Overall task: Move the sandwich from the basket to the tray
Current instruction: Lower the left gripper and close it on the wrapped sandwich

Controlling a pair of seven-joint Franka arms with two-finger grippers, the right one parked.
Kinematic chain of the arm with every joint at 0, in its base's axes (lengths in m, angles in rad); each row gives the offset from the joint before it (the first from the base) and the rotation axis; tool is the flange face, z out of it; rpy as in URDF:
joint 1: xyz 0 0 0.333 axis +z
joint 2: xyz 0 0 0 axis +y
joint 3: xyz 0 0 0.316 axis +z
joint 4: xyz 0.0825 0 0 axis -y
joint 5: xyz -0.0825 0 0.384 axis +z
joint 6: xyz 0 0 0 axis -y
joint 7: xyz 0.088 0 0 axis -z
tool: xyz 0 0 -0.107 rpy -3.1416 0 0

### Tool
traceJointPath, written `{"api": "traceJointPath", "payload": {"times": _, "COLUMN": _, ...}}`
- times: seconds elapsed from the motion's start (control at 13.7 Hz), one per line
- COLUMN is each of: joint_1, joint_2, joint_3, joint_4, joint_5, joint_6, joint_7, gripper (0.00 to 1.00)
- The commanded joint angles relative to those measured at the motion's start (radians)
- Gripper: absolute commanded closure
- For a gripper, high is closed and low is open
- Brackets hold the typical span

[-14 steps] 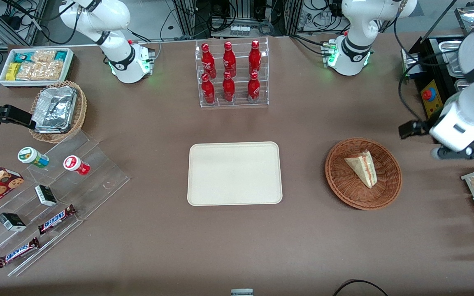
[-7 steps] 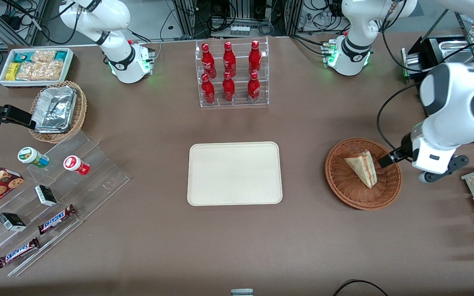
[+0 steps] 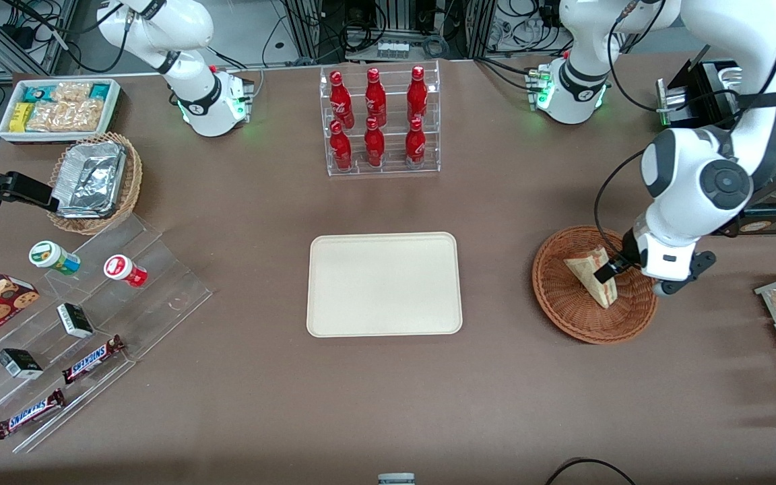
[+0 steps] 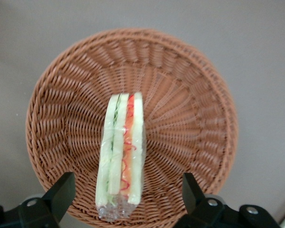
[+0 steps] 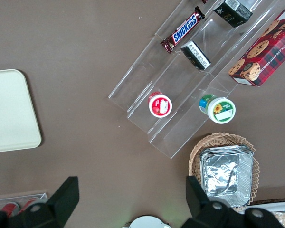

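Hand (image 3: 620, 268) poised over the basket (image 3: 563, 306) in the front view, hovering at the edge of the sandwich (image 3: 593, 273) nearer the working arm's end of the bench (image 3: 388, 391), one dark fingertip showing against the bread. Lined up there, probably, to come down astride the wedge rather than onto its flat face. Sandwich lying inside the basket, propped on the sloping weave, narrow tip aimed toward the front camera, broad end toward the arm bases; long axis running roughly from the arms toward the camera, slightly slanted. Tray (image 3: 384, 284) bare at mid-bench, well apart from the basket, toward the parked arm's end. Seen from the left wrist: hand (image 4: 126, 199) spread wide, fingers (image 4: 61, 194) standing either side of the sandwich (image 4: 123, 152) with clear gaps, gripping nothing. Wedge set on edge in the basket (image 4: 199, 118), pale bread layers with green and red filling facing the camera, wrapped in clear film; long axis passing between the fingers, so closing would likely pinch across the bread faces. Seen from the right wrist: only one end of the tray (image 5: 9, 114), nothing on it.
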Motion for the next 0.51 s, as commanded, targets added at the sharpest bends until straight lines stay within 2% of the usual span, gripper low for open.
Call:
{"api": "traceJointPath", "payload": {"times": 0.0, "joint_1": -0.003, "joint_2": -0.027, "joint_3": -0.001, "joint_4": -0.054, "joint_5": 0.005, "joint_6": 0.022, "joint_7": -0.013, "gripper": 0.01}}
{"api": "traceJointPath", "payload": {"times": 0.44, "joint_1": -0.001, "joint_2": 0.022, "joint_3": -0.001, "joint_4": -0.065, "joint_5": 0.005, "joint_6": 0.042, "joint_7": -0.016, "gripper": 0.01}}
